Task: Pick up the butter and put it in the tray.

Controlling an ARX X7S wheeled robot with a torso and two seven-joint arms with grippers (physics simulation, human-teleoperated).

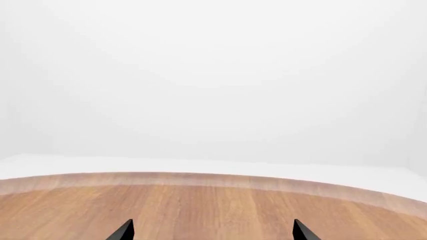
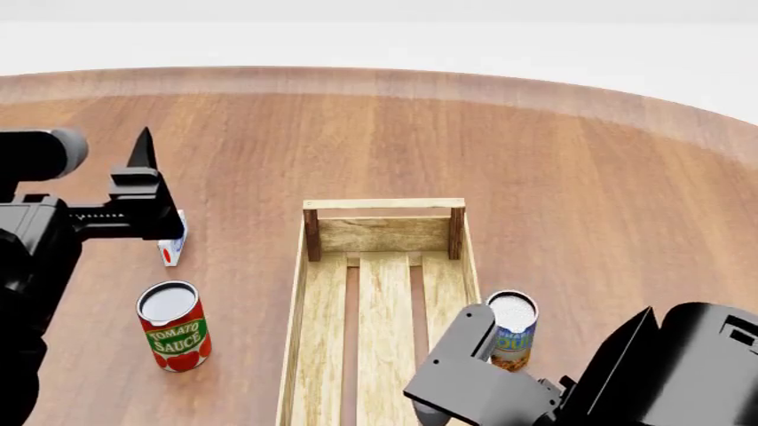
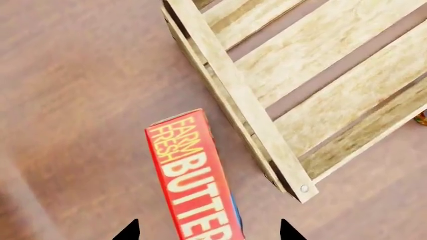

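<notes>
The butter [image 3: 191, 175], a red-orange carton lettered "FARM FRESH BUTTER", lies on the wooden table in the right wrist view, just beside one corner of the tray [image 3: 235, 87]. My right gripper [image 3: 208, 232] is open above it, one dark fingertip [image 3: 129, 231] on each side of the carton with a gap to it. In the head view the tray [image 2: 311, 302] is a long light-wood slatted crate in the middle, with nothing inside the part that shows; the butter is hidden there. My left gripper [image 1: 212, 231] is open over bare table with nothing between its fingers, and it hovers at the left [image 2: 142, 177].
A small white-and-red carton [image 2: 172, 247] sits under the left gripper. A tomato sauce can [image 2: 176, 327] stands left of the tray and another can [image 2: 512, 330] right of it, close to my right arm [image 2: 474, 382]. The table's curved far edge [image 2: 391, 78] runs across the back.
</notes>
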